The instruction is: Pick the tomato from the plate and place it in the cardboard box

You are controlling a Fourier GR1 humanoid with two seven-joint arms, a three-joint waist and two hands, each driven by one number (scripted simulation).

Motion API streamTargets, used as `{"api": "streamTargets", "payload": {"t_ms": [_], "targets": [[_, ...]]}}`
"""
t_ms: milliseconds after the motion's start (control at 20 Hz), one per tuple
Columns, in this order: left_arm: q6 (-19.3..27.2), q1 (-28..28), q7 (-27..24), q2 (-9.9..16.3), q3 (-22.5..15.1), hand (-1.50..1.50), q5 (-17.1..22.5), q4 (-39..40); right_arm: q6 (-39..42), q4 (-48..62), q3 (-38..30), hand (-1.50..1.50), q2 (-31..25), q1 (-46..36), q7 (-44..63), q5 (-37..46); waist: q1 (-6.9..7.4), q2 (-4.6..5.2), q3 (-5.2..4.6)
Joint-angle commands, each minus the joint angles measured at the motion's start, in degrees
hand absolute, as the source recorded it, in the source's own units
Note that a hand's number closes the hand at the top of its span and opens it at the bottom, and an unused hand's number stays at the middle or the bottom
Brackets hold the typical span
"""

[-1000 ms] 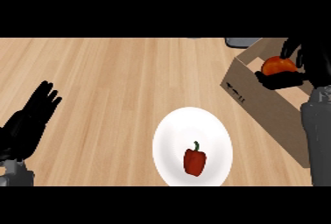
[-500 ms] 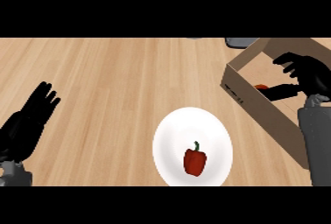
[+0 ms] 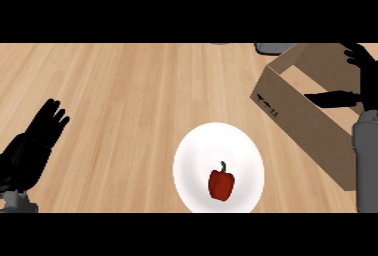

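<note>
from my feed the right hand [image 3: 359,85] hangs over the cardboard box [image 3: 295,95] with fingers spread holding nothing, can't see the tomato, left hand [image 3: 33,145] rests open, red pepper [image 3: 221,183] on the plate [image 3: 199,150].

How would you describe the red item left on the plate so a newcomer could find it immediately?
Start from the wooden counter and find the white plate near the lower middle, left of the cardboard box. On the plate's lower half lies a red bell pepper with a dark stem, the only red thing in view.
</note>
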Motion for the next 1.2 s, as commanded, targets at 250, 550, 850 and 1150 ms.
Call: {"api": "streamTargets", "payload": {"t_ms": [250, 550, 850, 1150], "targets": [[-1.89, 2.67, -2.31, 0.49, 1.8, 0.0, 1.33, 0.98, 2.55, -6.83, -13.92, -1.5, -3.47, 3.99, -0.58, -18.09, -0.25, -0.02, 0.07], [-1.73, -0.12, 0.5, 1.75, 1.52, 0.0, 1.08, 0.39, 8.9, -2.85, -20.82, -1.5, -11.2, 8.35, -4.2, -28.54, -0.11, 0.1, 0.09], [-1.22, -1.52, 0.88, 1.28, 1.76, 0.0, 1.27, 1.05, 13.49, 0.05, -21.19, -1.5, -16.72, 12.72, -7.19, -33.96, 0.14, 0.14, 0.08], [-1.3, -1.49, 1.35, 1.06, 1.3, 0.0, 1.28, -0.3, 12.99, 9.28, -20.72, -1.5, -22.42, 11.94, -13.68, -35.67, 0.48, 0.2, 0.1]]}}
